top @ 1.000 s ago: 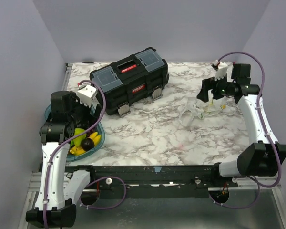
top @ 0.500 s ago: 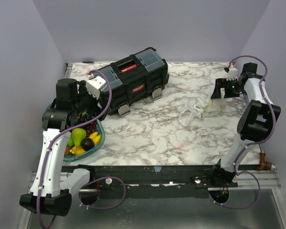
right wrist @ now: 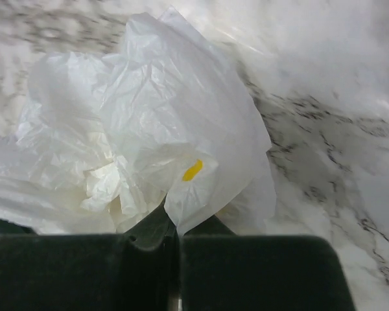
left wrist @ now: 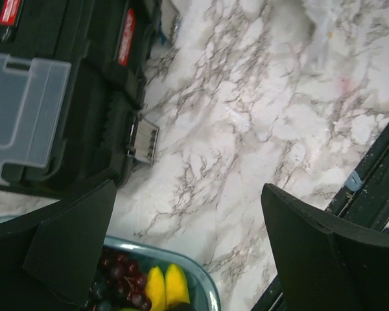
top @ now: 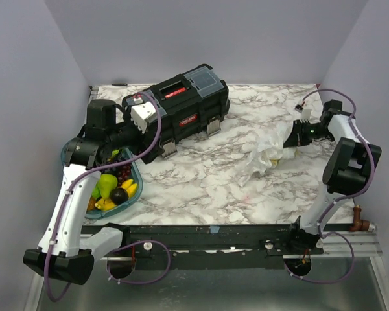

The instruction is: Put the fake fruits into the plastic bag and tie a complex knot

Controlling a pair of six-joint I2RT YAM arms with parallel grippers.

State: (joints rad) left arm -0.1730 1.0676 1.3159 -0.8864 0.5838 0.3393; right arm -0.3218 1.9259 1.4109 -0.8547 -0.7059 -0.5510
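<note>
While my right gripper (right wrist: 178,241) is pressed together, it pinches a fold of the plastic bag (right wrist: 149,123) at the seam between its dark fingers. The bag rises just ahead of those fingers as a crumpled, translucent white mound, thin and crinkly, with soft creases and one small yellow mark (right wrist: 192,170) near the pinched edge. It rests on the marble table (top: 201,184), a white surface with grey veins.

My left gripper (left wrist: 188,191) hangs with its two black, wedge-shaped fingers spread wide apart and nothing between them. The fake fruits (top: 113,188) lie below and behind this gripper, well apart from the bag, heaped in a teal oval tray (top: 137,173). They are glossy and smooth: yellow banana shapes (left wrist: 165,285), a cluster of dark red grapes (left wrist: 123,278), and green and dark rounded pieces. Beside the left gripper's left finger stands a black toolbox (left wrist: 84,110) of hard plastic, with a grey-blue lid, red labels and metal latches.
</note>
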